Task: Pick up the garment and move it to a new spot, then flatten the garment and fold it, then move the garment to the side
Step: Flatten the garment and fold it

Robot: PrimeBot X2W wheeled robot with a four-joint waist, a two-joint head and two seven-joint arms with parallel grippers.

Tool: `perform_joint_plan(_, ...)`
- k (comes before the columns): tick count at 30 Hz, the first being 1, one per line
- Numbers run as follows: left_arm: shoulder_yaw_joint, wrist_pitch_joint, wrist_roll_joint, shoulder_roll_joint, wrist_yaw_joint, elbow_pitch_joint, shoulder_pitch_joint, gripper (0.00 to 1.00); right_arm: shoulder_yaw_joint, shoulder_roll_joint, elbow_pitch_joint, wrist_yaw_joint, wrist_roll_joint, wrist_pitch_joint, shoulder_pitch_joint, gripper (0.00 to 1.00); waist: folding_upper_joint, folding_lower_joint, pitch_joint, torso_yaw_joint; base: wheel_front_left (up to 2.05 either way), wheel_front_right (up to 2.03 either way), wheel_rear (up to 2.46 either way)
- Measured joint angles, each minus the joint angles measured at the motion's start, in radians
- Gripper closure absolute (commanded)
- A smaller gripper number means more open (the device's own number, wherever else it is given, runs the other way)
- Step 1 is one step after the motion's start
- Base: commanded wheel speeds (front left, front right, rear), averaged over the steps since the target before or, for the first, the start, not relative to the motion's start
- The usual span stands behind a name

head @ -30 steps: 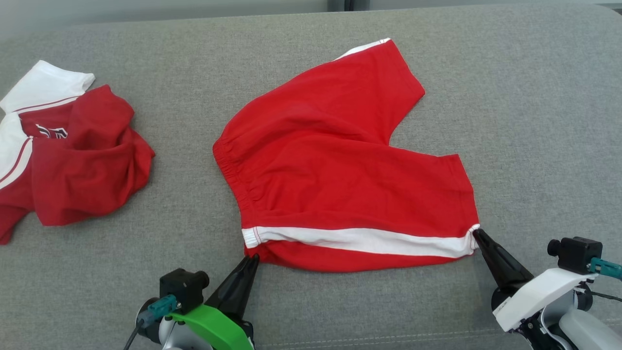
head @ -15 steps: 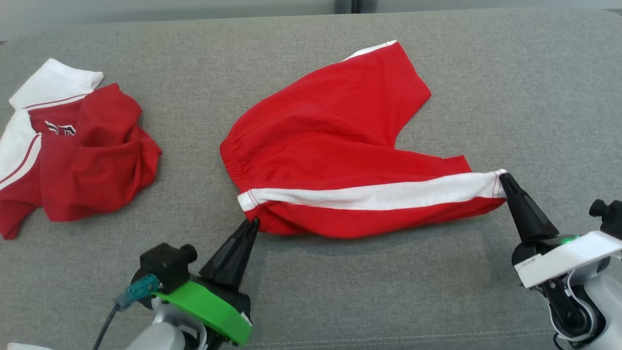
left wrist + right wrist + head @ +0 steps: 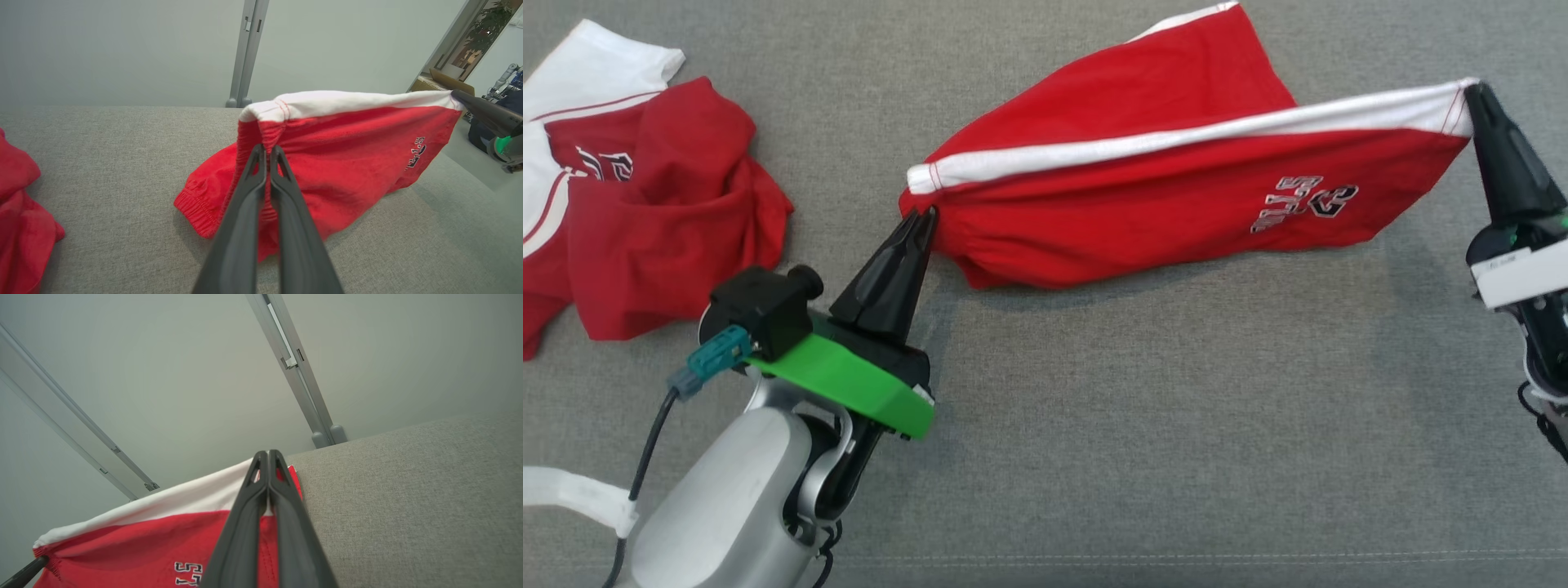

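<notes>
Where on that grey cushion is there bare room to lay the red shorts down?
The widest bare stretch of cushion lies in front of the lifted shorts, nearest the robot. A narrower gap separates the shorts from the crumpled shirt, which crowds the left end.

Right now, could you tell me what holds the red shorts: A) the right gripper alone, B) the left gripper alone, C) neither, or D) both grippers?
D: the left gripper is shut on the waistband end of the red shorts, and the right gripper is shut on the hem end.
</notes>
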Motion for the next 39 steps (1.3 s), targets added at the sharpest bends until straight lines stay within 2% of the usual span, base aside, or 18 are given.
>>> perform_joint_plan(10, 0.002, 0.045, 0.026, -0.040, 0.007, 0.019, -0.148, 1.00, -0.003, -0.032, 0.061, 0.000, -0.012, 0.082, -0.238, 1.00, 0.0000, 0.0000, 0.120, 0.055, 0.00, 0.00, 0.00)
perform_joint_plan(19, 0.006, 0.067, 0.049, -0.100, 0.035, 0.067, -0.235, 1.00, 0.030, -0.066, 0.152, 0.000, -0.072, 0.174, -0.431, 1.00, 0.0000, 0.0000, 0.222, 0.111, 0.00, 0.00, 0.00)
perform_joint_plan(24, 0.019, 0.065, 0.049, -0.143, 0.040, 0.096, -0.279, 1.00, 0.060, -0.060, 0.214, -0.001, -0.098, 0.210, -0.495, 1.00, 0.0000, 0.0001, 0.267, 0.146, 0.00, 0.00, 0.00)
perform_joint_plan(28, 0.033, 0.056, 0.057, -0.149, 0.049, 0.144, -0.292, 1.00, 0.099, -0.031, 0.261, -0.001, -0.135, 0.217, -0.542, 1.00, 0.0000, 0.0000, 0.290, 0.171, 0.00, 0.00, 0.00)
perform_joint_plan(32, 0.031, 0.056, 0.058, -0.158, 0.049, 0.170, -0.296, 1.00, 0.131, -0.028, 0.306, 0.000, -0.169, 0.237, -0.577, 1.00, 0.0000, 0.0001, 0.303, 0.185, 0.00, 0.00, 0.00)
perform_joint_plan(33, 0.031, 0.056, 0.059, -0.165, 0.049, 0.177, -0.300, 0.83, 0.134, -0.027, 0.318, 0.000, -0.176, 0.239, -0.586, 0.79, 0.0000, 0.0001, 0.305, 0.187, 0.00, 0.00, 0.00)
perform_joint_plan(34, 0.029, 0.056, 0.060, -0.170, 0.049, 0.183, -0.304, 0.62, 0.134, -0.025, 0.326, 0.000, -0.179, 0.239, -0.593, 0.63, 0.0000, 0.0001, 0.307, 0.189, 0.00, 0.00, 0.00)
perform_joint_plan(35, 0.027, 0.056, 0.063, -0.173, 0.049, 0.186, -0.310, 0.00, 0.135, -0.021, 0.335, 0.000, -0.179, 0.239, -0.600, 0.00, 0.0000, 0.0001, 0.308, 0.190, 0.00, 0.00, 0.00)
perform_joint_plan(39, 0.027, 0.053, 0.067, -0.178, 0.049, 0.203, -0.328, 0.00, 0.137, 0.005, 0.362, 0.000, -0.188, 0.220, -0.625, 0.00, 0.0000, 0.0001, 0.310, 0.190, 0.00, 0.00, 0.00)
